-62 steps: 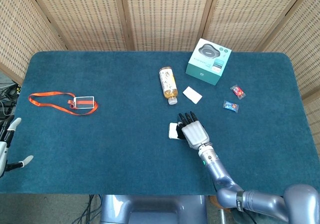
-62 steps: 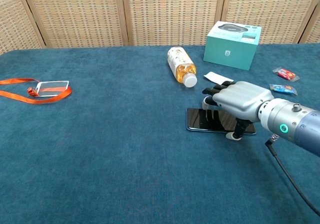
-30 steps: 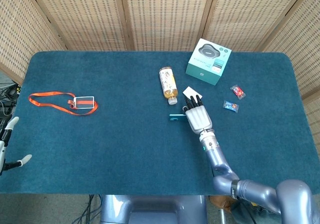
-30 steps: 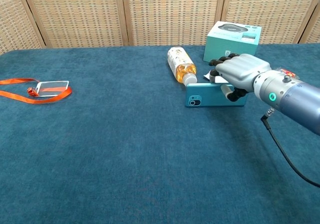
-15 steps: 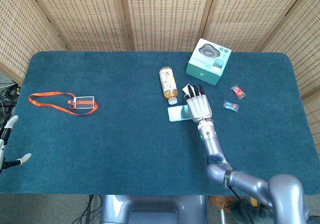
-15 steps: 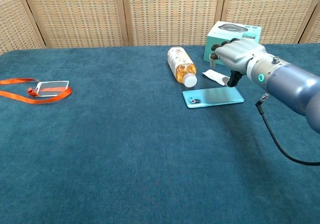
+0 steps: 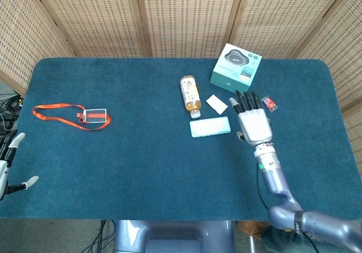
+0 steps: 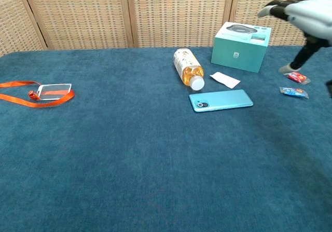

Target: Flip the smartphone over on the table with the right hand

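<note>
- A blue cloth-covered table (image 7: 113, 151) stands before woven screens (image 7: 186, 15), its load gathered toward the far right.
- The right arm (image 7: 271, 174) reaches up from the near edge, well right of centre.
- The right hand (image 7: 252, 121) hangs raised above the cloth with its fingers (image 7: 247, 100) spread and nothing held; in the chest view the same hand (image 8: 306, 14) shows at the top right corner, clear of the table.
- A teal box (image 7: 236, 69) sits upright at the far side; the chest view (image 8: 241, 46) shows it behind the other small things.
- The phone (image 7: 210, 127) lies flat, teal back and camera lens up, just left of the right hand and not touching it; in the chest view (image 8: 221, 100) it rests near the bottle cap.
- A bottle (image 7: 190, 95) lies on its side, cap toward the phone.
- An orange lanyard (image 7: 70, 116) with a badge holder lies well apart at the left.
- A white card (image 7: 216, 104) lies between bottle and box.
- Two sweets (image 8: 294, 84) lie at the right, near the hand.
- The left hand (image 7: 8, 165) shows only at the left edge; its fingers are open and hold nothing.
</note>
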You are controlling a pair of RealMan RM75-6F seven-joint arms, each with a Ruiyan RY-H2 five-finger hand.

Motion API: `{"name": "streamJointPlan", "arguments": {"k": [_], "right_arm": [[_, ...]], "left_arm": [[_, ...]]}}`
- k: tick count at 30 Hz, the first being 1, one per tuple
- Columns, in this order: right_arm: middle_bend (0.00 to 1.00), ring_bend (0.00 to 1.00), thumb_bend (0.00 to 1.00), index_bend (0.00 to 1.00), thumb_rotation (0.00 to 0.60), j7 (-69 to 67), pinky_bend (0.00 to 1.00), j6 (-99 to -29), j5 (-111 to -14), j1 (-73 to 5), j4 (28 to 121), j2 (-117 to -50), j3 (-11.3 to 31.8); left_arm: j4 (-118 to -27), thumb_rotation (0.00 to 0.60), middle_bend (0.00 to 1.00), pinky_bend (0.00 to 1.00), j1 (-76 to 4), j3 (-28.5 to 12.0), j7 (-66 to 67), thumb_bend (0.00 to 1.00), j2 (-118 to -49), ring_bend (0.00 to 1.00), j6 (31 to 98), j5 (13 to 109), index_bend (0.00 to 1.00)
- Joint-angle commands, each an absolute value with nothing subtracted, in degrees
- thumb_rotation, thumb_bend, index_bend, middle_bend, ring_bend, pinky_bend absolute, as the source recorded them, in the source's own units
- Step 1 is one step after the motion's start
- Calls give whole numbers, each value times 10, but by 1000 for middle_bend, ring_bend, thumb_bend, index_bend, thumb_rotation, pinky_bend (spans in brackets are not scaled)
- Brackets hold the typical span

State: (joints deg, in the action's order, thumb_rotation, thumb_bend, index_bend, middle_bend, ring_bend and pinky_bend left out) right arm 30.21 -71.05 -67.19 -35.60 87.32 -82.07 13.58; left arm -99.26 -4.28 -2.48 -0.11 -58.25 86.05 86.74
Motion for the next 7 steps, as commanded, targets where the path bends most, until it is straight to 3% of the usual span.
{"name": "streamJointPlan", "arguments": {"k": [1,7], "right_arm": [[0,0,0,0,600,176,0,-791,-732,-262,943,-734,93],[0,0,0,0,600,95,0,-873,-794,-184,941,-695,46]], "left_arm": [[-992,600,0,0,-40,-19,-4,0,-584,0,865,877,0],[-992,600,0,0,-35,-10,3,0,-588,0,878,904,0]]}}
